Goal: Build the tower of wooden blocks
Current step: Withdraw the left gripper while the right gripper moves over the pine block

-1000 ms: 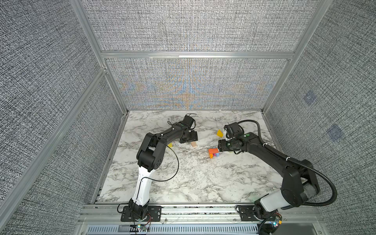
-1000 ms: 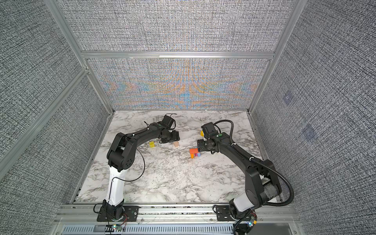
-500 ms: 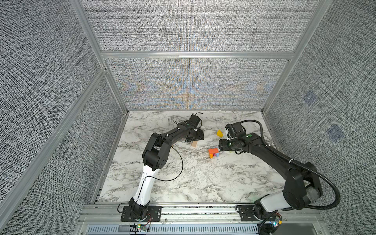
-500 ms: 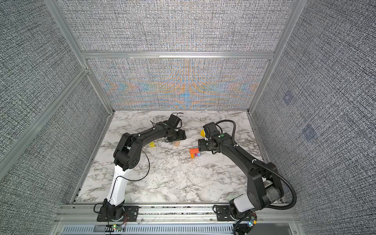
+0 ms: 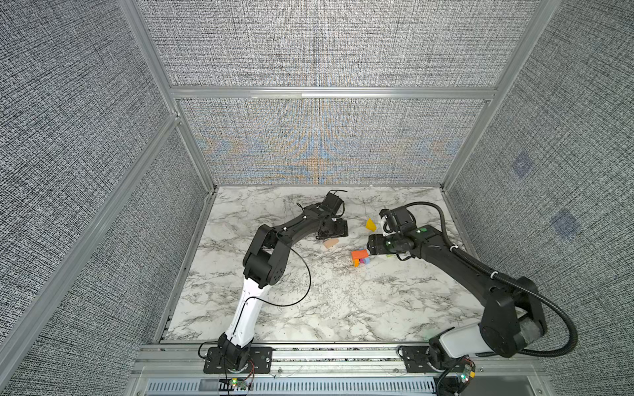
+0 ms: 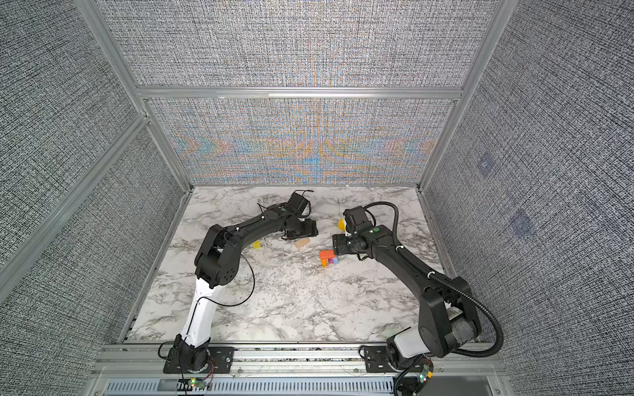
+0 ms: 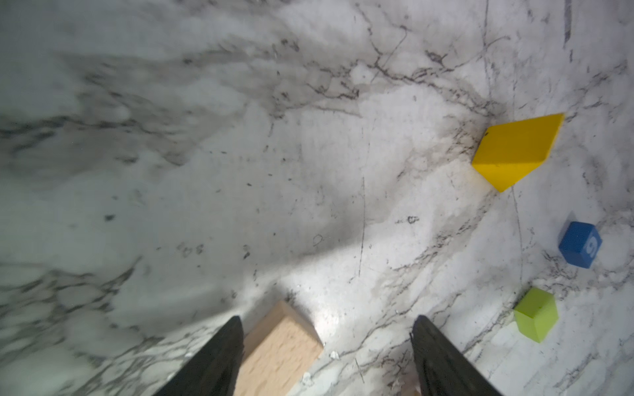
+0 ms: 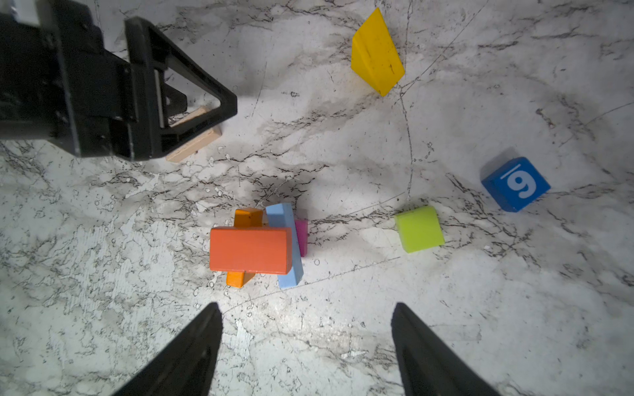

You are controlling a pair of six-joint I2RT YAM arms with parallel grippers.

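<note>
Wide jaws of the left gripper (image 7: 328, 320) straddle a bare wood block (image 7: 279, 349), which lies close beside one finger. Wide, empty jaws of the right gripper (image 8: 306, 305) face the low tower (image 8: 254, 247) just ahead.

**Robot lab test cell, boxed in**

Grey woven-texture panels (image 5: 308, 44) on three sides, set in an aluminium extrusion frame (image 5: 329, 93). Work surface is a marble-pattern tabletop (image 5: 343, 301). Two robot arms, left arm (image 5: 247, 308) and right arm (image 5: 463, 269), are bolted to a metal rail (image 5: 343, 355) at the near edge. Exposed wiring: corrugated conduit (image 5: 477, 263) and a bare circuit board (image 5: 238, 392) with lit LEDs. Small painted wood blocks (image 5: 359, 255) lie on the table.
</note>
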